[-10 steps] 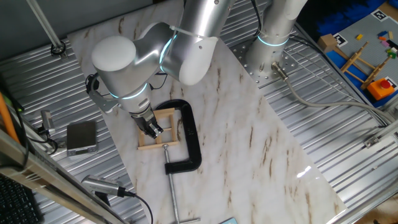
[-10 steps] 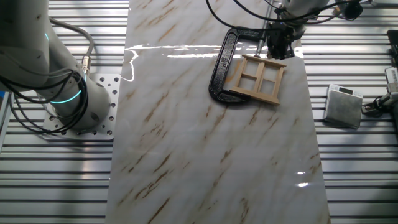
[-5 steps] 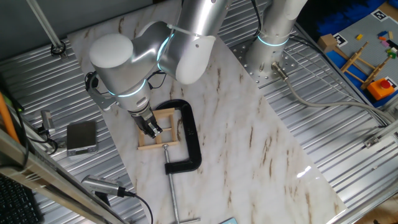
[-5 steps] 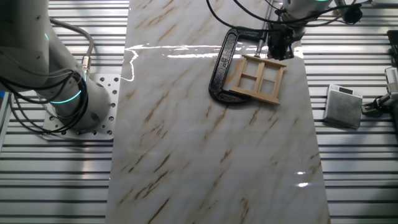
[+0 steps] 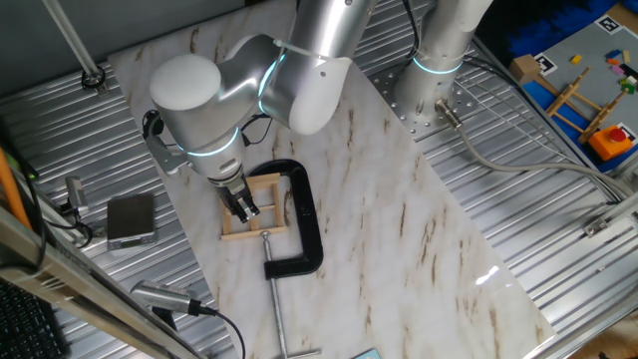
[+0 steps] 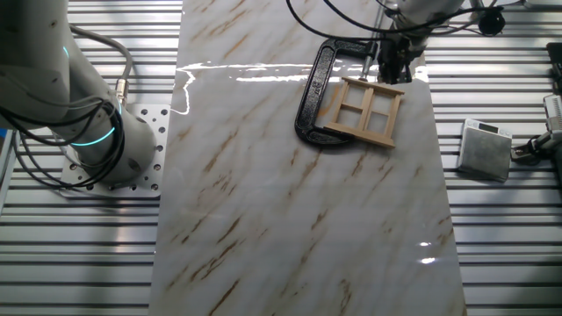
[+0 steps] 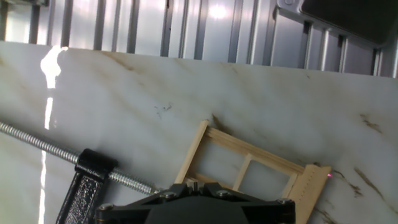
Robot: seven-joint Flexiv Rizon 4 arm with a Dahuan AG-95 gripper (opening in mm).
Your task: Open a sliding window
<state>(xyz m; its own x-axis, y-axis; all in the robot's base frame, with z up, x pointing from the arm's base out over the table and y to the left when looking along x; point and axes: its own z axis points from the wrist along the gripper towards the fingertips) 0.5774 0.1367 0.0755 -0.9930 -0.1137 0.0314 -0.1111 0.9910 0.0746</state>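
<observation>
The sliding window [image 5: 256, 207], a light-wood frame with 4 panes, lies flat on the marble board [image 5: 399, 209], held inside the black C-clamp [image 5: 304, 224]. The gripper [image 5: 242, 206] reaches down onto the frame's corner near the clamp screw; its fingers are together.

A robotics laboratory: a marble-patterned board [image 5: 399, 199] lies on a ribbed aluminium worktop [image 5: 538, 189], with the arm's base [image 6: 114, 154] bolted to a perforated plate. Cables [image 5: 498, 160] trail across the metal, and printed marker tags [image 5: 606, 22] sit at one corner.
</observation>
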